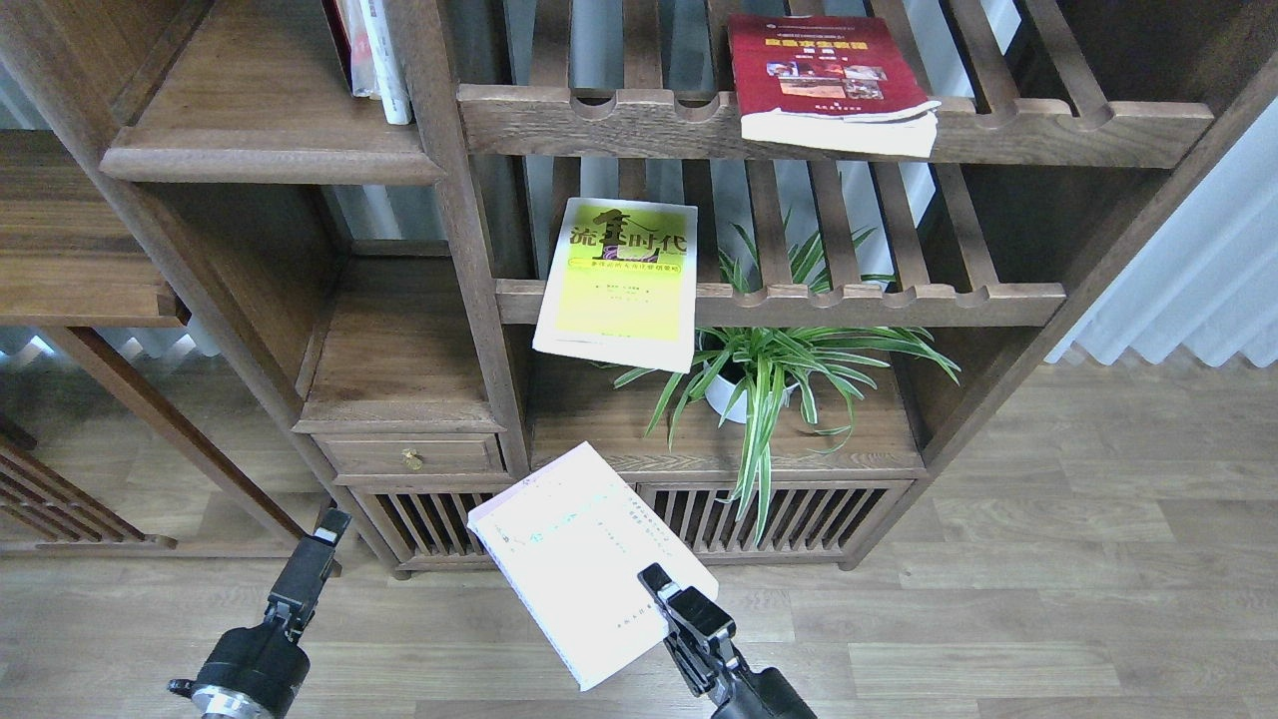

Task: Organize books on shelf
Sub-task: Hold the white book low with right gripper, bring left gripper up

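My right gripper is shut on the lower right corner of the pale lavender-white book, held tilted in the air in front of the cabinet's lower slatted doors. The yellow-green book lies on the middle slatted rack, hanging over its front rail. On the upper slatted rack rests the dark red book, its pages overhanging the rail. The solid shelf is at the upper left, with a few upright books at its right end. My left gripper hangs low at the left with nothing in it; its fingers cannot be told apart.
A potted spider plant stands on the board under the middle rack, its leaves spilling forward. A small drawer with a brass knob sits left of the held book. The wooden post separates the solid shelves from the racks.
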Action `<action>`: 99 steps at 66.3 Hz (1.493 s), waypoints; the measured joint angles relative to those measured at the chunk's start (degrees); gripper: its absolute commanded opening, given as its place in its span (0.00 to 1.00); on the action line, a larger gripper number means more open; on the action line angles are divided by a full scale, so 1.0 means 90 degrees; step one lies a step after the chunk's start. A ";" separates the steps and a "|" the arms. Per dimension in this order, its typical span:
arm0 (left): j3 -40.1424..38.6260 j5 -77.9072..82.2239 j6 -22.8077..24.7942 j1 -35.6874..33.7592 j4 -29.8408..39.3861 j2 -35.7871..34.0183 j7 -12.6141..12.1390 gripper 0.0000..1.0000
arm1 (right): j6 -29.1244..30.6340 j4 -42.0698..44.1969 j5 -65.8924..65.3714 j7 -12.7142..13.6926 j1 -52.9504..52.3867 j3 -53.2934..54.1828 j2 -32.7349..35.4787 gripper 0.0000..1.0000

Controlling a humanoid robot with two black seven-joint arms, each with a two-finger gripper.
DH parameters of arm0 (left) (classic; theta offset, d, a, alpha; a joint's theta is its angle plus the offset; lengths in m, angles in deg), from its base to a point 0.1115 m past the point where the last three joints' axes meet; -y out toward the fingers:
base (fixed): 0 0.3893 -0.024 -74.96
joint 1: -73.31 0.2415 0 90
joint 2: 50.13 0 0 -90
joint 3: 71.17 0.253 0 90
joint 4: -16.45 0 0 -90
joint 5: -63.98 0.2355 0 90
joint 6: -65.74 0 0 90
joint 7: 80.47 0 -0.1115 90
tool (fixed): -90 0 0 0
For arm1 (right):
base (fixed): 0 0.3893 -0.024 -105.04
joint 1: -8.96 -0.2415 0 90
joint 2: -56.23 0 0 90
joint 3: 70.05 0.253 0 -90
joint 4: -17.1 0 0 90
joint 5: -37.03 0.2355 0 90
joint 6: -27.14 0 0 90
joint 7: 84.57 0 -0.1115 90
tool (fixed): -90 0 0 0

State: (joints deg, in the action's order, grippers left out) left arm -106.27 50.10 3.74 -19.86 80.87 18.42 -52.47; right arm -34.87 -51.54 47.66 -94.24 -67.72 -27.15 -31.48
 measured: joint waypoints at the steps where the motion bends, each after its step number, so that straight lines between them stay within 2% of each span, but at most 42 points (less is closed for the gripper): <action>1: 0.0001 -0.0008 0.0000 -0.0013 0.0000 -0.0005 0.0000 1.00 | 0.0000 0.0000 0.0000 0.0000 -0.0003 0.0000 0.0000 0.04; 28: 0.0002 -0.0738 0.0000 -0.0119 0.0078 -0.0034 0.0000 1.00 | 0.0000 0.0000 0.0000 0.0004 -0.0021 -0.0001 0.0000 0.04; 44: -0.0089 -0.0444 0.0000 -0.0360 0.0232 -0.0189 0.0000 1.00 | 0.0000 0.0000 0.0000 0.0010 -0.0031 0.0026 0.0000 0.04; 55: -0.0335 -0.0244 0.0000 -0.0253 0.0497 -0.0172 0.0000 1.00 | 0.0000 0.0019 0.0005 0.0006 -0.0038 0.0104 -0.0003 0.04; 72: -0.0938 -0.0248 0.0000 0.0310 0.1170 0.0353 -0.0189 1.00 | 0.0000 0.0086 0.0011 0.0000 -0.0093 0.0115 -0.0081 0.04; 99: -0.1906 -0.0505 0.0000 0.0889 0.1408 0.1466 -0.0251 1.00 | 0.0000 0.0098 0.0035 -0.0014 -0.0171 0.0253 -0.0091 0.04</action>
State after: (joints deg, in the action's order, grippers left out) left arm -123.42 45.55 3.74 -11.87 93.54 31.62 -54.73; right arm -34.87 -50.67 47.98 -94.36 -69.26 -24.88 -32.29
